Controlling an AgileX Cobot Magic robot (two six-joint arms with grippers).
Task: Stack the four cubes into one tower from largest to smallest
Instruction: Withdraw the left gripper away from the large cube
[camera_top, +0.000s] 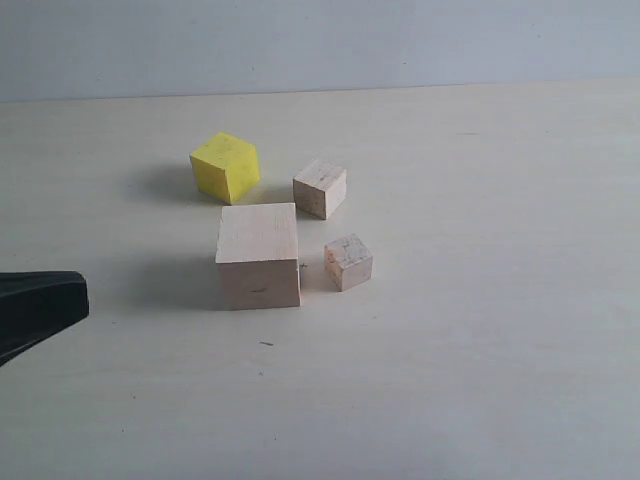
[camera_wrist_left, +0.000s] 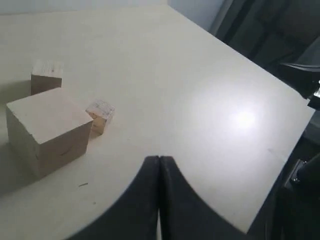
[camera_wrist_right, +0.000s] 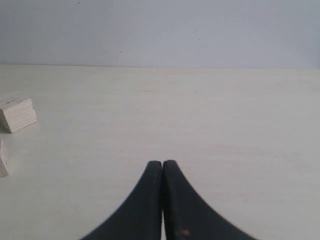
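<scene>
Four cubes loose on the desk (camera_top: 480, 350), none stacked.
My left tool (camera_wrist_left: 159, 160) and right tool (camera_wrist_right: 162, 164) are each shut, pinching nothing (tips meet flush). The large pale cube (camera_top: 258, 255) stands mid-desk with the smallest marked cube (camera_top: 348, 262) just beside it. The yellow cube (camera_top: 226, 166) and small wooden cube (camera_top: 320, 187) sit nearer the far edge, all apart.

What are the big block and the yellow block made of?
The big cube looks like bare, unpainted wood: pale, matte, with faint grain lines. The yellow cube has a matte bright yellow coat; it is probably painted wood, but the paint hides what is underneath.
</scene>
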